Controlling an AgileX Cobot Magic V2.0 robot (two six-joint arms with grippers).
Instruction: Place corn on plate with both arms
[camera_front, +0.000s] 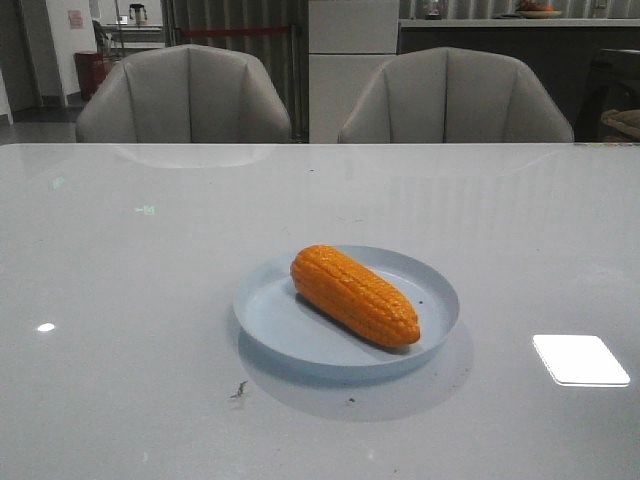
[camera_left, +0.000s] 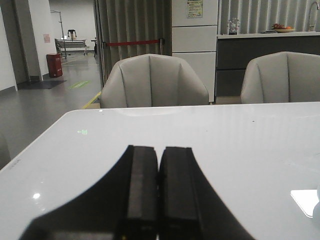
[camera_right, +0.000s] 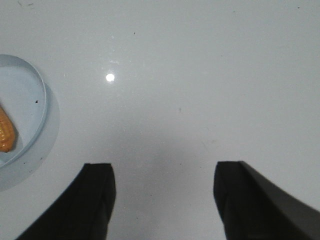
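Corn (camera_front: 354, 295) lay on the plate (camera_front: 300, 335), both pincers off it.
Front view: plate sat centre frame on the grey counter (camera_front: 120, 300), corn diagonal across it, fat end upper left, tip lower right near the rim; two grey chairs (camera_front: 184, 95) along the top edge. Left pincer (camera_left: 159, 192) was together, fingers touching, nothing between them, high over bare counter. Right pincer (camera_right: 162, 200) was apart, empty, over bare counter, with the plate edge and corn tip at the left edge of its frame.
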